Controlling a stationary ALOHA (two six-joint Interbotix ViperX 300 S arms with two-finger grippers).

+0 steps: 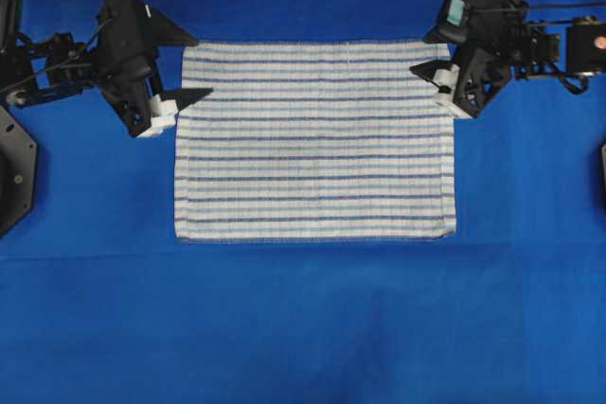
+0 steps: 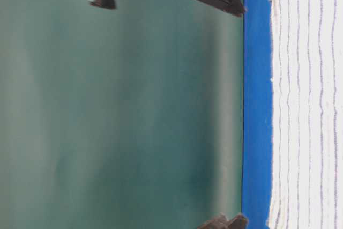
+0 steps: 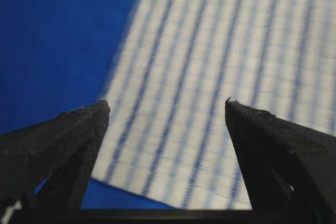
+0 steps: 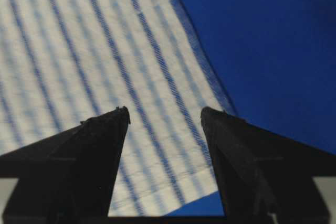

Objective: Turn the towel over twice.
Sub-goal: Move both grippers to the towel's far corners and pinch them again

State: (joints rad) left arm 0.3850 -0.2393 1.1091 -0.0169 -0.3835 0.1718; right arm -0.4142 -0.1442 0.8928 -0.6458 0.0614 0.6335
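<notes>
1. Blue table cover (image 1: 303, 328): plain solid-blue cloth, spread under everything in the overhead view; seen edge-on as a bright blue band in the table-level view (image 2: 256, 105).
2. Towel (image 1: 314, 139): white, striped in thin blue and dark blue, a faint check between. Lies flat and unfolded at the middle of the cover, all four edges showing. Long axis runs side to side in the overhead view, and the stripes run along it. The two upper corners sit at the grippers, one each.
3. Left gripper (image 1: 194, 68): jaws spread wide, holding nothing. Placed at the towel's upper left corner; one fingertip (image 1: 202, 94) overlaps the towel's left edge. Wrist view: both fingers frame the corner of the towel (image 3: 210, 77), which is blurred.
4. Right gripper (image 1: 428, 52): jaws spread wide, holding nothing. Placed at the towel's upper right corner. Wrist view: towel corner (image 4: 105, 51) between the fingers; whether they touch it cannot be told.
</notes>
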